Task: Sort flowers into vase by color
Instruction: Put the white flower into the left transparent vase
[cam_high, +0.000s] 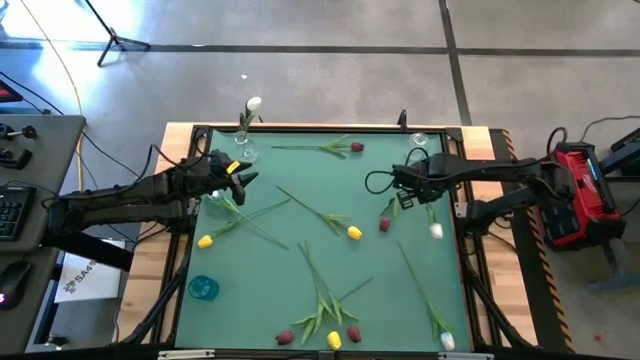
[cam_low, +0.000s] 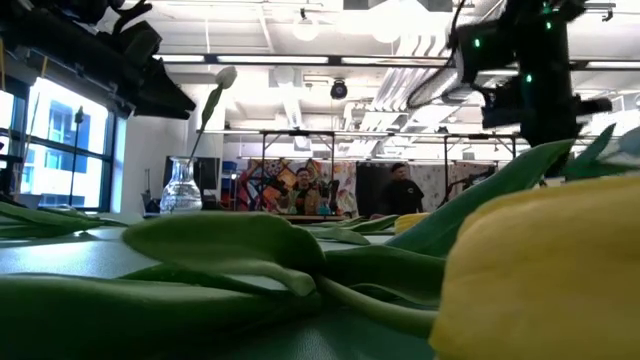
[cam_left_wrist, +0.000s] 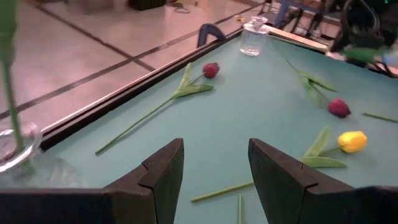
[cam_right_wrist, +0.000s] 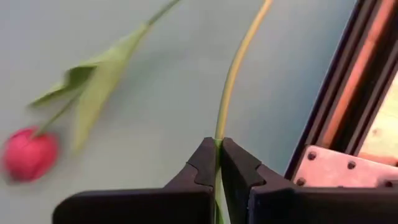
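Observation:
Several tulips lie flat on the green mat (cam_high: 260, 290): red (cam_high: 357, 147), yellow (cam_high: 354, 233), red (cam_high: 384, 225), yellow (cam_high: 205, 241), and a cluster at the near edge (cam_high: 325, 330). A glass vase (cam_high: 245, 150) at the far left holds a white tulip (cam_high: 253, 104); a second glass vase (cam_high: 420, 140) stands at the far right. My right gripper (cam_high: 404, 192) is above the mat near the right rim, shut on a green stem (cam_right_wrist: 239, 56); a white head (cam_high: 436, 231) shows just nearward of it. My left gripper (cam_left_wrist: 214, 174) hovers open beside the left vase. My right gripper pinches a tulip's thin green stem (cam_right_wrist: 219, 135) between its two fingers. The fingers come from above, pointing steeply down. The stem runs on past the fingertips above the mat; whether its far part rests on the mat I cannot tell.
A raised black rim (cam_high: 470, 250) frames the mat, close beside my right gripper. A blue round object (cam_high: 203, 288) lies at the near left. A red tulip (cam_right_wrist: 28, 152) with its leaf lies under my right gripper. People stand in the room beyond (cam_low: 400, 190).

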